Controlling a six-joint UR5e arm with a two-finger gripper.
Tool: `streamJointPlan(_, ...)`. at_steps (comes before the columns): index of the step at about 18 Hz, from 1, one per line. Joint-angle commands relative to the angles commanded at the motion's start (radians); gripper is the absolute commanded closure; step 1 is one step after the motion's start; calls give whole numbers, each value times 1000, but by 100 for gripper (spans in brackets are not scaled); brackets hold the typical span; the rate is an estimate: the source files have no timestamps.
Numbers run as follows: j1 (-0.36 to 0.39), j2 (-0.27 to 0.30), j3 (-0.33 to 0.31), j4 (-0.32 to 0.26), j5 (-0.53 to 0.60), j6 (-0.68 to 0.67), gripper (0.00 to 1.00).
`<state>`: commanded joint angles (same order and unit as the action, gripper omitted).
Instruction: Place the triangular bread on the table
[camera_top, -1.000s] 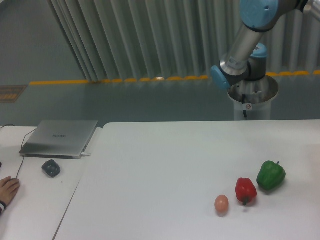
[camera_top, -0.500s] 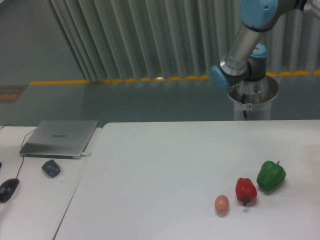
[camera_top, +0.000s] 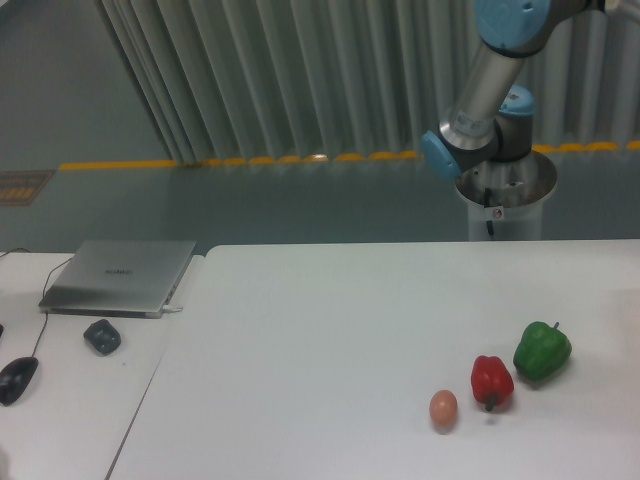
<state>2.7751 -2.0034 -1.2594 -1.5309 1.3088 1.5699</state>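
Note:
The triangular bread is out of view. The large white table (camera_top: 330, 340) fills the lower right of the camera view. Only the robot arm's silver link and blue-capped joints (camera_top: 478, 110) show at the top right, above its base; the gripper itself is outside the frame. On the table's right side lie a green pepper (camera_top: 541, 350), a red pepper (camera_top: 491, 381) and a small tan egg (camera_top: 443, 408).
A smaller white desk (camera_top: 60, 400) at left carries a closed grey laptop (camera_top: 120, 276), a dark small object (camera_top: 102, 336) and a black mouse (camera_top: 17, 379). The arm's pedestal (camera_top: 504, 200) stands behind the table's far edge.
A hand at the desk's left edge withdrew, leaving the black mouse in sight. The arm's upper link has shifted slightly to the left.

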Motion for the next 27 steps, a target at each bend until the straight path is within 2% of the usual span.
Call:
streamJointPlan(4,-72,6,-11,31,-36,-161,96)
streamJointPlan(12,-238,15,-109,254,-31,-505,92)
streamJointPlan(13,-256,14,-129,296,-28,-530,89)
streamJointPlan(15,-278,14,-176,386,10,-592,88)
streamJointPlan(16,-293,14,-192,406,44,-599,88)
streamJointPlan(20,-345,-6,-218,410,188,-597,87)
streamJointPlan(23,-351,-12,-225,411,195,-600,83)
streamJointPlan(25,-351,-17,-233,411,196,-600,76)
streamJointPlan(27,-351,-26,-233,411,196,-604,63)
